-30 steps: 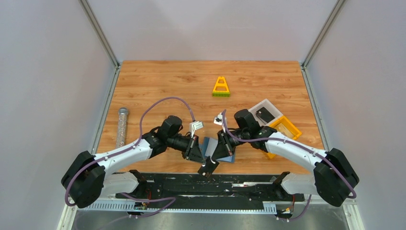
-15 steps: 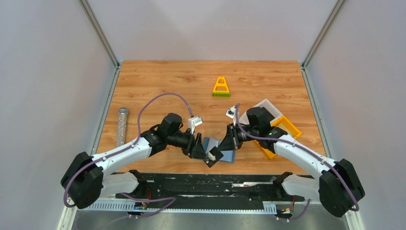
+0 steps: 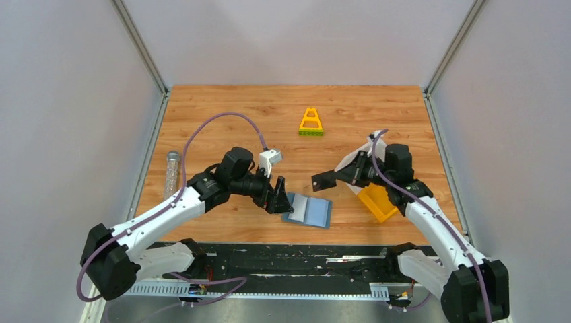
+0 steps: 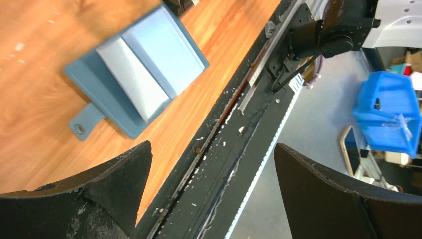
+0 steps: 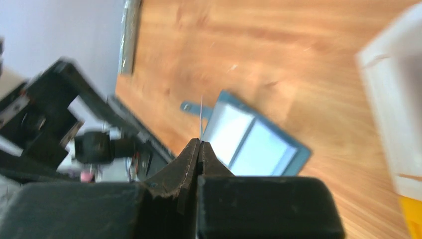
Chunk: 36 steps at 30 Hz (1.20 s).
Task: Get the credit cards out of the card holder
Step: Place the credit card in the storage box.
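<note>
Jaws of the left gripper (image 3: 279,196) stand wide apart with nothing between them. Card holder (image 3: 308,210) lies opened flat on the table (image 3: 222,121), just beyond the left fingertips and not gripped; its small tab (image 4: 83,122) is on the edge nearest them. Right gripper (image 5: 200,145) is pinched fully closed on one dark credit card (image 3: 324,180), which projects past the fingertips and appears edge-on from the wrist. Held card is above the table, apart from the card holder, which lies ahead of and below the right jaws. White bin (image 5: 393,99) sits beside the right gripper.
</note>
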Each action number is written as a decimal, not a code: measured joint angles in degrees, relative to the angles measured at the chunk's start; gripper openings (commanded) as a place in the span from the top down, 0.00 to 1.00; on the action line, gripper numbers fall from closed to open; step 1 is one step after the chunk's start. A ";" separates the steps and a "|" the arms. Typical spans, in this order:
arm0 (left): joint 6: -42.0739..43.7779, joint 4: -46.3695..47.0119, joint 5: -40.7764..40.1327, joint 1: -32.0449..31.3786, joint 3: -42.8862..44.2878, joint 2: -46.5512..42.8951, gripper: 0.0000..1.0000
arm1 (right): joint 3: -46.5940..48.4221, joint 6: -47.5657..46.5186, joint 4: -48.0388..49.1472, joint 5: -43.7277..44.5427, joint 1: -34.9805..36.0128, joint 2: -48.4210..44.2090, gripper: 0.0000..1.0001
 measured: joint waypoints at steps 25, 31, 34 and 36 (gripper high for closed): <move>13.35 -19.91 -12.04 0.02 10.60 -5.84 0.00 | 5.05 9.27 -7.06 42.47 -15.04 -2.27 1.00; 13.38 -20.20 -12.33 0.00 10.27 -7.28 0.00 | 4.39 11.54 -3.91 43.58 -15.04 1.49 1.00; 13.35 -20.26 -12.61 0.00 10.21 -8.09 0.00 | 2.80 13.29 -1.92 43.69 -15.04 2.69 1.00; 13.35 -20.26 -12.68 0.02 10.16 -8.48 0.00 | 2.21 14.32 -0.94 43.91 -15.04 3.67 1.00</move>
